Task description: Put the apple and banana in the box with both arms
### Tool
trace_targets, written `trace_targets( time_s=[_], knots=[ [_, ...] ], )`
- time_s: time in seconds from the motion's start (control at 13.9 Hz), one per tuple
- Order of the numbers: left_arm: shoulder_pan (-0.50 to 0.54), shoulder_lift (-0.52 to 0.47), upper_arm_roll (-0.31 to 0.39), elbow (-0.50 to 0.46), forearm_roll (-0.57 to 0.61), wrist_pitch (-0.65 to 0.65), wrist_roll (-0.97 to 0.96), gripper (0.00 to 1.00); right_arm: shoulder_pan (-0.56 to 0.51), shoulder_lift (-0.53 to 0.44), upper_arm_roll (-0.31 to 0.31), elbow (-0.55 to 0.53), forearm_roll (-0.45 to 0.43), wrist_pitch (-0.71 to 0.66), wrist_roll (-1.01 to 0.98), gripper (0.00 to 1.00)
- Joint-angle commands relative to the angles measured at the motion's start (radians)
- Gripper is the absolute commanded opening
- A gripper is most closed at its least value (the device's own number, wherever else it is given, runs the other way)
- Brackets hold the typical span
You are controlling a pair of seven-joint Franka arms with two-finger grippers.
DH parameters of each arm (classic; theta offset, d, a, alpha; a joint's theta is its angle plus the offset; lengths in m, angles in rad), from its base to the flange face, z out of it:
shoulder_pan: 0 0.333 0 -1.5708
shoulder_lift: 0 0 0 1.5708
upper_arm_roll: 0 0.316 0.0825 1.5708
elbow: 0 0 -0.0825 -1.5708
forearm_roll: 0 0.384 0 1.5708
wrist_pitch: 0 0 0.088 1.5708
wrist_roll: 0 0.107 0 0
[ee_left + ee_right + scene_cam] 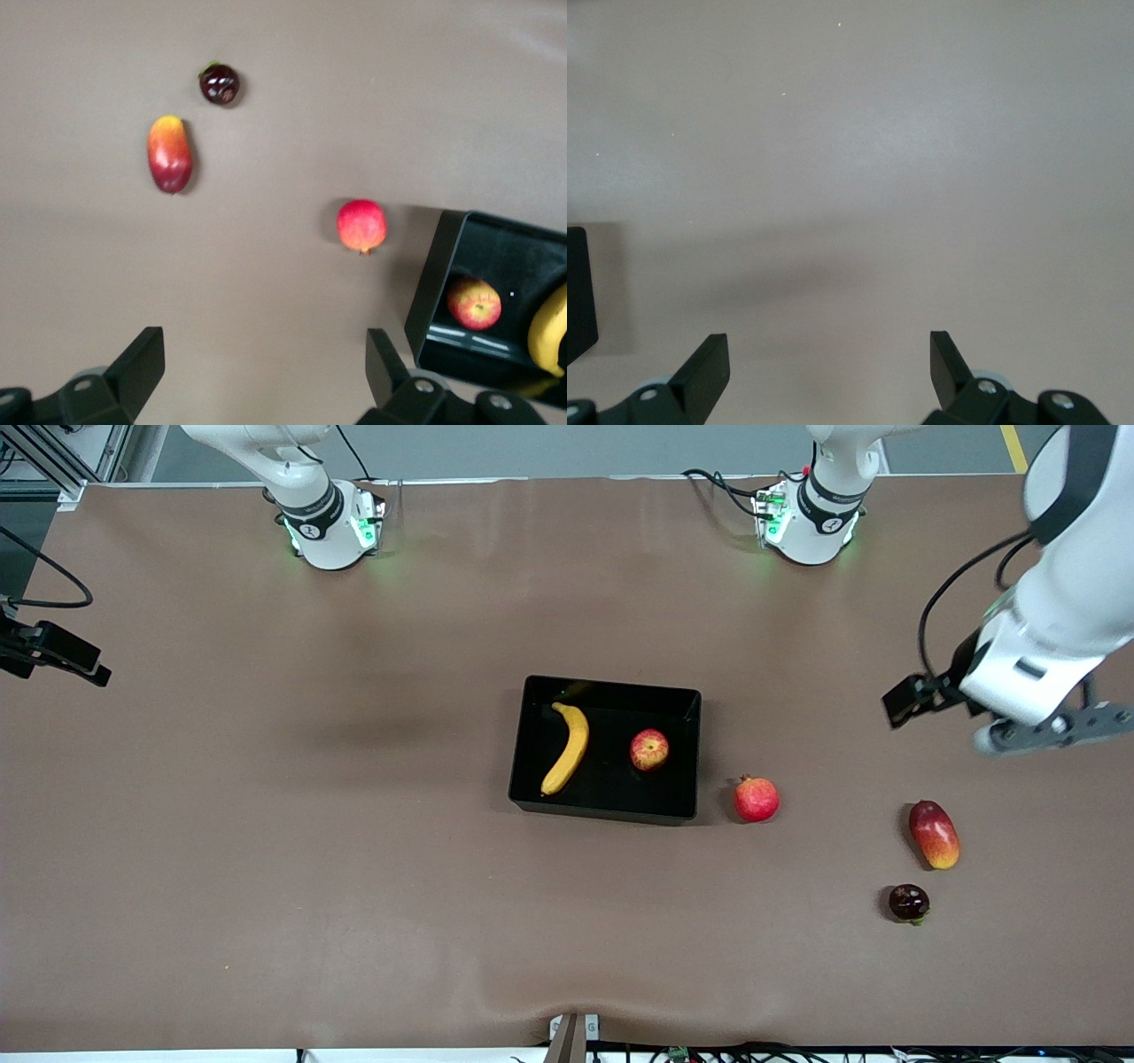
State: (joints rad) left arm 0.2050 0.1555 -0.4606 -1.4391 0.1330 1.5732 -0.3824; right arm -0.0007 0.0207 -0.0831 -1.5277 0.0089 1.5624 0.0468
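Note:
The black box (532, 691) stands at the middle of the table. The yellow banana (567, 747) lies in it toward the right arm's end. The red and yellow apple (649, 749) lies in it toward the left arm's end. My left gripper (1054, 728) hangs open and empty over bare table near the left arm's end. The left wrist view shows its open gripper (266, 345), the box (434, 283), the apple (474, 303) and the banana's end (551, 335). My right gripper (830, 350) is open and empty over bare table, with a box corner (576, 292) at the view's edge.
A red pomegranate (756, 798) sits just outside the box toward the left arm's end. A red-yellow mango (934, 833) and a dark round fruit (909, 903) lie farther toward that end, nearer the front camera. The right arm's hand (53, 651) shows at the table's edge.

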Motion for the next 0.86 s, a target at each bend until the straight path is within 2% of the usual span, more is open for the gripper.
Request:
trace_targets(
  time_s=[0.0, 0.79],
  knots=[
    [0.007, -0.048, -0.003, -0.032, -0.02, -0.031, 0.008, 1.0, -0.009, 0.004, 0.008, 0.011, -0.003, -0.001, 0.002, 1.0],
    [0.033, -0.102, 0.002, -0.03, -0.023, -0.097, 0.053, 1.0, -0.007, 0.004, 0.008, 0.011, -0.003, -0.001, 0.002, 1.0]
  ],
)
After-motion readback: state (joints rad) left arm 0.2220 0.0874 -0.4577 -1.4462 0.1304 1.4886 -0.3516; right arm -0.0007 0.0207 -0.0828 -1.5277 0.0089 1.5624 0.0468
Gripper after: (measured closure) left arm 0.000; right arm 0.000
